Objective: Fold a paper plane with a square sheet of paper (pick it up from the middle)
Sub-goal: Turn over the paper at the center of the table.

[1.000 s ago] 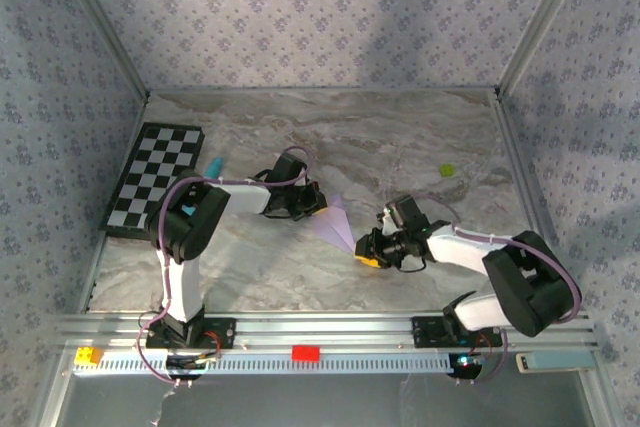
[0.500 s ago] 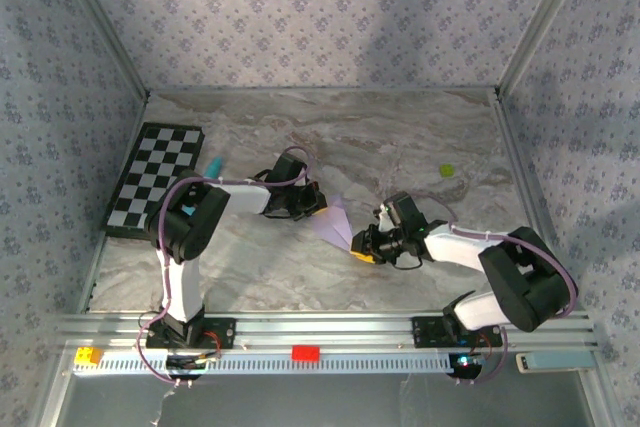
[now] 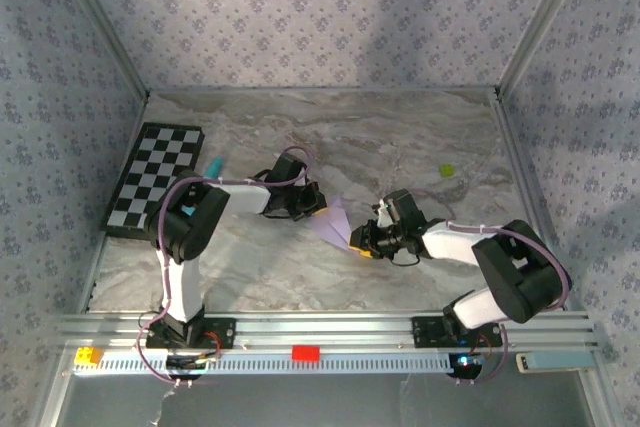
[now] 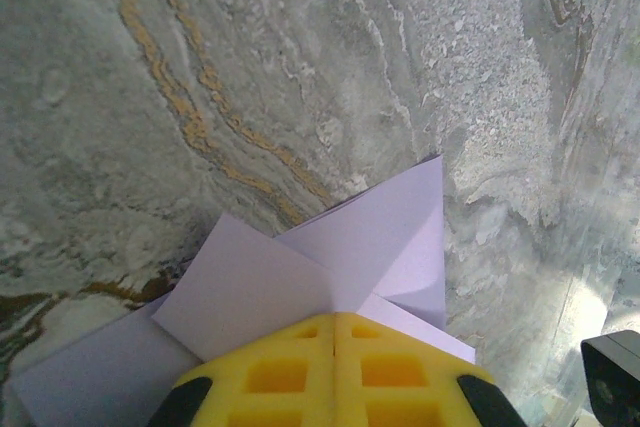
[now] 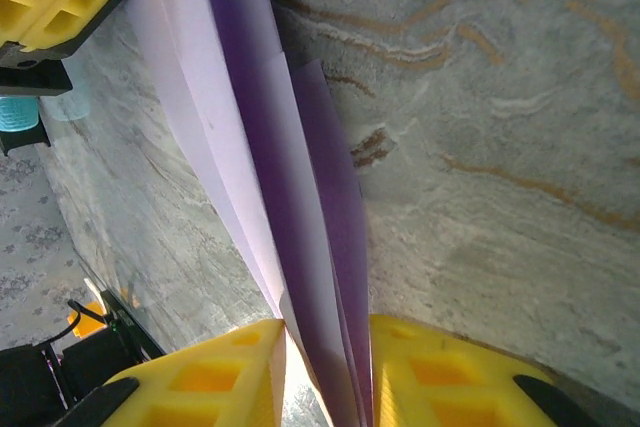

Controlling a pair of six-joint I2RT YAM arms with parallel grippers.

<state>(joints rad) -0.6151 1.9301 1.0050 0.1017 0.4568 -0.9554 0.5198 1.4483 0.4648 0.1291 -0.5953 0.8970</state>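
The square sheet of paper [image 3: 335, 220] is a creased pale lilac shape spanning the gap between my two grippers at the table's middle. My left gripper [image 3: 317, 210] is shut on its far-left end. In the left wrist view the yellow pads [image 4: 300, 372] meet flush over the folded flaps [image 4: 385, 237]. My right gripper [image 3: 363, 244] is at the near-right end. Its jaws stand a little apart around the upright folded layers [image 5: 300, 197]. The right pad [image 5: 440, 372] touches the paper, and a slit of light shows beside the left pad [image 5: 215, 372].
A black-and-white checkerboard [image 3: 155, 177] lies at the far left with a teal pen [image 3: 213, 165] beside it. A small green piece [image 3: 447, 171] sits at the back right. A red brick [image 3: 305, 353] and a yellow brick [image 3: 88, 355] rest on the front rail.
My right gripper has slid left and a little farther away, toward the left gripper, and its jaws have narrowed. The paper between them looks shorter. The left gripper has stayed put.
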